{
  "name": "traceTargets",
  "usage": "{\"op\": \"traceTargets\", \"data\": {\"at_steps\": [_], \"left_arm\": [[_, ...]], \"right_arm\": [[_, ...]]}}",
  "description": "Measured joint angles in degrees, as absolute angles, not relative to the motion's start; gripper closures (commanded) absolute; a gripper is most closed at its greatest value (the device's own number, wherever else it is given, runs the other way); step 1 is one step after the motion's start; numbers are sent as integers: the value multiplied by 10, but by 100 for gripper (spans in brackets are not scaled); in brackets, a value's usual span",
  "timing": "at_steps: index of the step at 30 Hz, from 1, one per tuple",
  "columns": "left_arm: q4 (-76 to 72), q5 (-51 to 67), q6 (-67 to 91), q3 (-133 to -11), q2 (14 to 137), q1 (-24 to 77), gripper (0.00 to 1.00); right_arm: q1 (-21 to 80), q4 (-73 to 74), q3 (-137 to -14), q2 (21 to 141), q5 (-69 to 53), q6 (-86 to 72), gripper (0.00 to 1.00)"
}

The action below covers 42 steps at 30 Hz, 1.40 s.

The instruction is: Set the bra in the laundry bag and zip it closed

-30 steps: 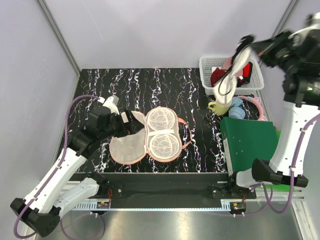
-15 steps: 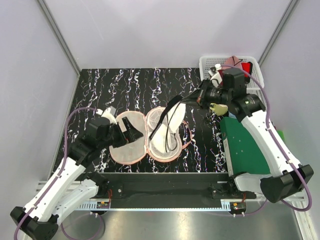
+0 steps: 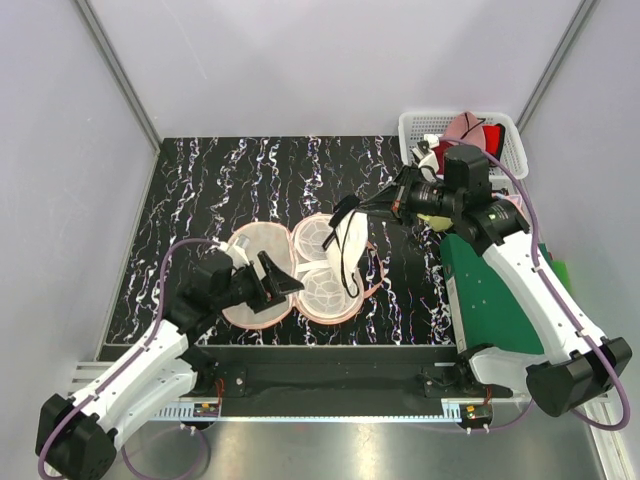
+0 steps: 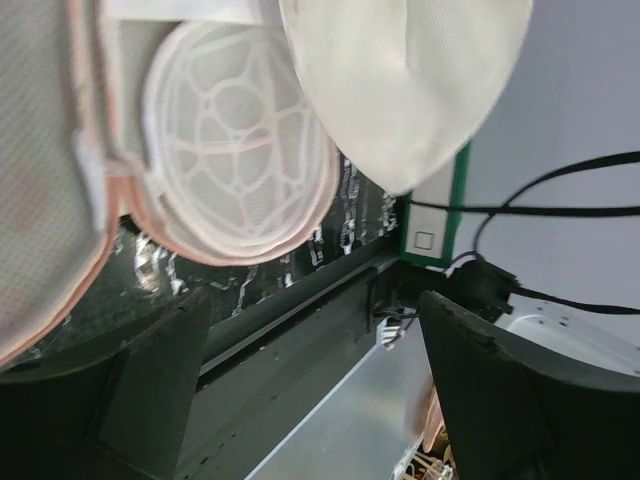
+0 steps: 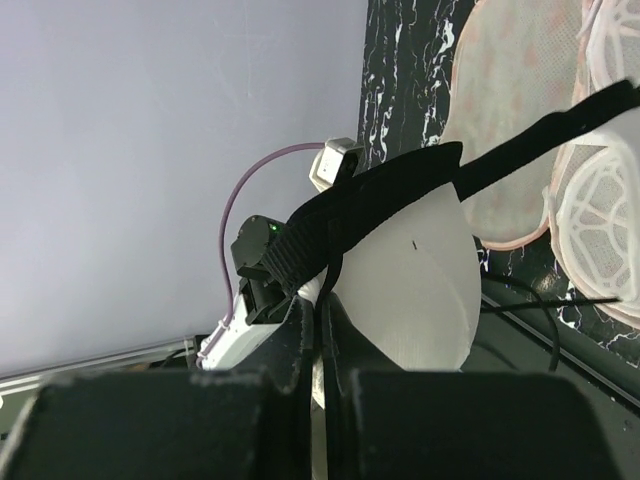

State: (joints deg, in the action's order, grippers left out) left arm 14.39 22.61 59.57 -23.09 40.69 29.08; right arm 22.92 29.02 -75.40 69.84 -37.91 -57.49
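Seen from above, mid-frame, the right gripper (image 3: 372,207) pinches the bra (image 3: 350,245), which hangs lengthwise just over the mesh half of the open laundry bag (image 3: 243,308). The basket (image 3: 512,150) sits clear at upper right. In the left wrist view, the left gripper (image 4: 310,400) gapes empty beside the bag's near edge, nearer the bag than the right arm is. In the right wrist view, the jaws are clamped on the bra's black edge at lower centre.

I see white bra (image 3: 352,245), black-strapped, dangling above bag (image 3: 250,245), peach bag lying open flat on my counter (image 3: 230,170)
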Motion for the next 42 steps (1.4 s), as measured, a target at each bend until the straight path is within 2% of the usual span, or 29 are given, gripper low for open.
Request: {"op": "traceTargets", "data": {"at_steps": [7, 10, 15, 19, 23, 29, 34, 42], "left_arm": [[45, 249, 629, -226, 457, 291, 16], [-50, 272, 665, -200, 511, 292, 11], [-151, 297, 714, -165, 559, 298, 10], [-138, 298, 707, -172, 527, 304, 13], [-99, 287, 697, -184, 486, 307, 9], [-40, 254, 703, -184, 461, 307, 12], [-15, 249, 681, -210, 564, 309, 23], [6, 248, 618, -342, 740, 333, 31]], "right_arm": [[229, 283, -737, 693, -382, -577, 100], [229, 281, -738, 693, -382, -582, 100], [229, 280, -762, 700, -382, -593, 100], [229, 270, -776, 703, -382, -603, 100], [229, 266, -771, 706, -380, -614, 100], [217, 256, -718, 706, -360, -604, 100], [163, 263, -646, 706, -355, -576, 100], [91, 322, -618, 692, -336, -505, 100]]}}
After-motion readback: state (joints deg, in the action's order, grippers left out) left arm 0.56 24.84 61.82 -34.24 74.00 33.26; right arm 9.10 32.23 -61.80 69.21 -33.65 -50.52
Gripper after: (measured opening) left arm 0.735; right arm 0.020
